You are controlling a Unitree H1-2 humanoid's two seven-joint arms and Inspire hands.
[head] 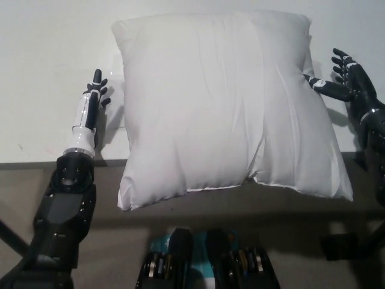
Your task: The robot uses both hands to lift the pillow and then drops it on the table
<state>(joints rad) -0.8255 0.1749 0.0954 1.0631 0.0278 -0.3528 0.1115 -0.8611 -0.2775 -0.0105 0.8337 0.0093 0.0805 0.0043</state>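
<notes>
A large white pillow [225, 105] is seen filling the centre of the frame, from near the top edge down to approx. three-quarters of the way down. It is laid flat on a white table [48, 72], w/ its lower edge and both lower corners overhanging the table's front edge, which runs across the frame a little below centre. The lower-left corner is seen drooping over that edge; the lower-right corner is stretched out toward the right side of the frame.

The left hand [91, 102] is shown at centre-left, just beside the pillow's left edge but apart from it; a narrow strip of table and shadow is visible between them. Its fingers are held straight and spread slightly, pointing toward the top of the frame, and nothing is held. The forearm is seen running down to the lower left.

The right hand [349, 78] is shown at the upper right, at the pillow's right edge. Its fingers are splayed wide, and one is extended toward the pillow, w/ the tip at or against the fabric; actual contact can't be confirmed. Nothing is grasped. Shadows of both hands are cast on the table.
</notes>
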